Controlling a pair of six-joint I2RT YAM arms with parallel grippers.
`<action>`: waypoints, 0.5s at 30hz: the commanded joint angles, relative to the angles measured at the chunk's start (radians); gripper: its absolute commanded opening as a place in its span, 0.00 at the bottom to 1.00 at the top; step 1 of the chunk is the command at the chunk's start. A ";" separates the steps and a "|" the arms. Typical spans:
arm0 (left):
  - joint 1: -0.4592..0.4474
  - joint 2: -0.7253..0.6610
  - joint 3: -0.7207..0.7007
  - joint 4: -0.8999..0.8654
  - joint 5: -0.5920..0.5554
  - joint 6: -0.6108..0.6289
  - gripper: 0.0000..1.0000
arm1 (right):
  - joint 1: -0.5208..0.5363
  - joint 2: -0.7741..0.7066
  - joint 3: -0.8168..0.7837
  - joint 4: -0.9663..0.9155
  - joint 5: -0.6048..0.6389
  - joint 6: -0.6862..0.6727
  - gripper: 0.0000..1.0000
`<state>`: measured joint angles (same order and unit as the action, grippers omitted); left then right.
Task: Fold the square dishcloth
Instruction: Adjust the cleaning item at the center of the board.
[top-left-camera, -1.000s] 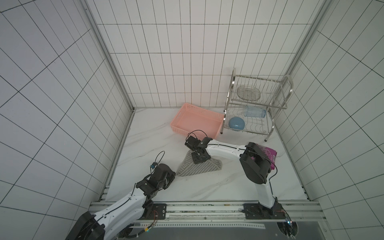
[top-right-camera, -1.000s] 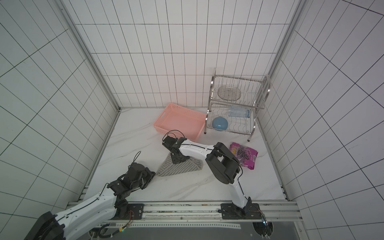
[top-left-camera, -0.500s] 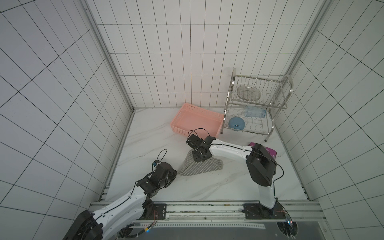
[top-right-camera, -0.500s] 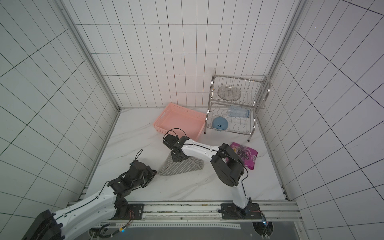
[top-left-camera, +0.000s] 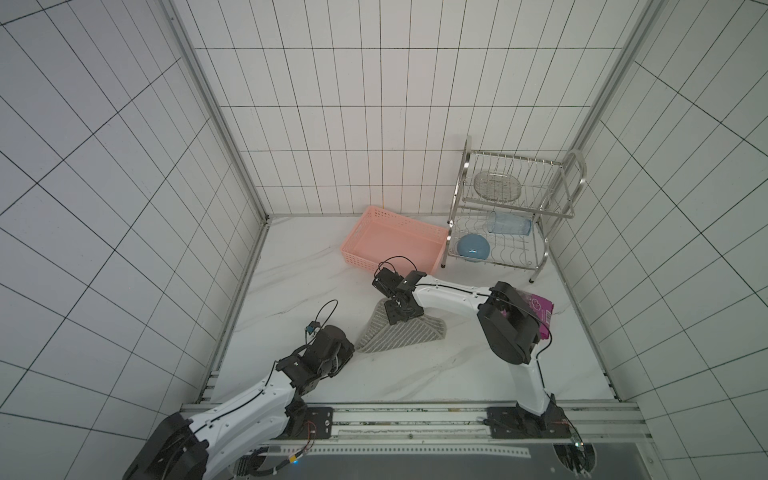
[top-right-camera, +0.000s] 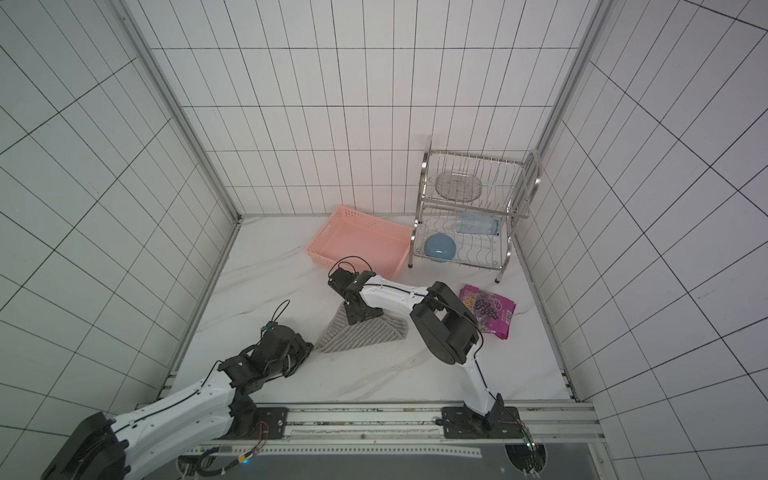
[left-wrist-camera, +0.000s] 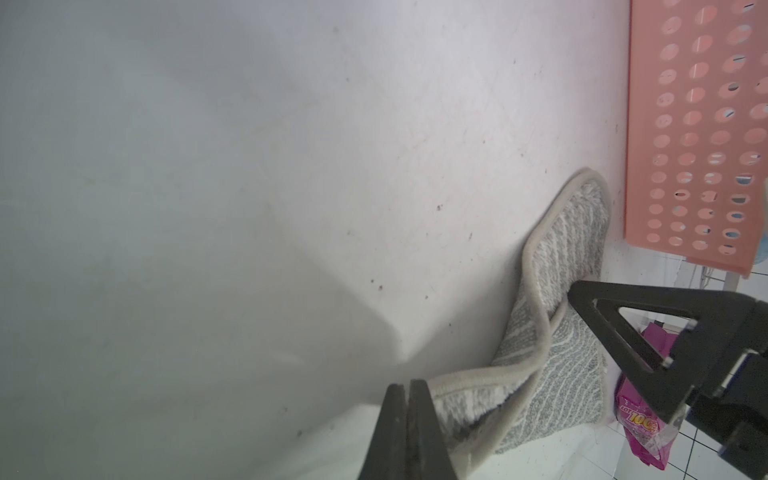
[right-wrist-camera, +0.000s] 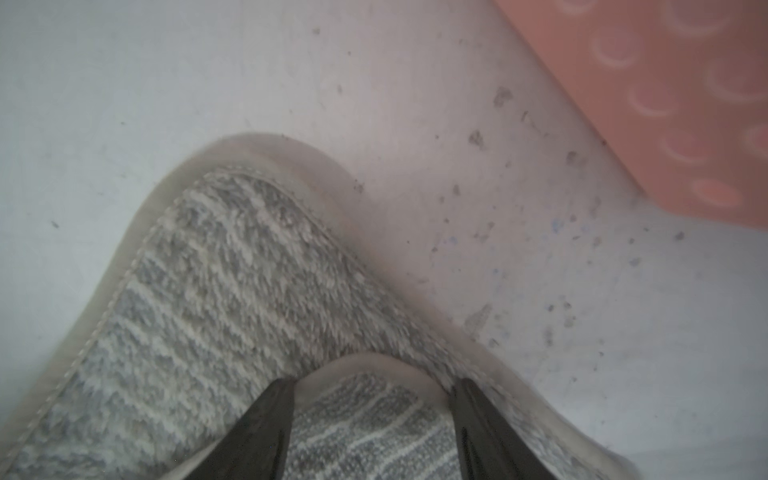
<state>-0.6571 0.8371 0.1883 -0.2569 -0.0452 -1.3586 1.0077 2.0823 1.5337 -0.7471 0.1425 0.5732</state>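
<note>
The square dishcloth (top-left-camera: 401, 334) (top-right-camera: 361, 336), grey with thin white stripes, lies on the marble top folded into a triangle. My right gripper (top-left-camera: 403, 316) (top-right-camera: 363, 316) is low over its far corner and open. In the right wrist view its jaws (right-wrist-camera: 374, 384) straddle the rounded corner of the upper layer (right-wrist-camera: 357, 411), which rests on the lower layer (right-wrist-camera: 232, 291). My left gripper (top-left-camera: 348, 352) (top-right-camera: 309, 347) is shut on the cloth's near left corner (left-wrist-camera: 478, 390).
A pink basket (top-left-camera: 390, 239) stands just behind the cloth. To its right is a wire dish rack (top-left-camera: 540, 257) holding a blue bowl (top-left-camera: 473, 248). A purple snack packet (top-right-camera: 488, 309) lies to the right, behind my right arm's elbow.
My right gripper has opened and let go of the cloth corner, which now lies on the lower layer. The left gripper has stayed shut and shifted slightly with the cloth.
</note>
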 joint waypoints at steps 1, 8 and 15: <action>-0.007 0.011 0.013 0.020 -0.018 -0.006 0.00 | -0.004 0.011 0.019 -0.026 0.014 0.010 0.56; -0.011 0.014 0.013 0.021 -0.027 -0.010 0.00 | -0.004 -0.018 -0.004 -0.015 0.012 0.006 0.25; -0.011 0.010 0.019 0.020 -0.026 -0.010 0.00 | 0.003 -0.073 -0.013 -0.037 0.041 0.002 0.49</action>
<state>-0.6651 0.8494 0.1883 -0.2455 -0.0555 -1.3697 1.0080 2.0682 1.5311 -0.7532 0.1482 0.5735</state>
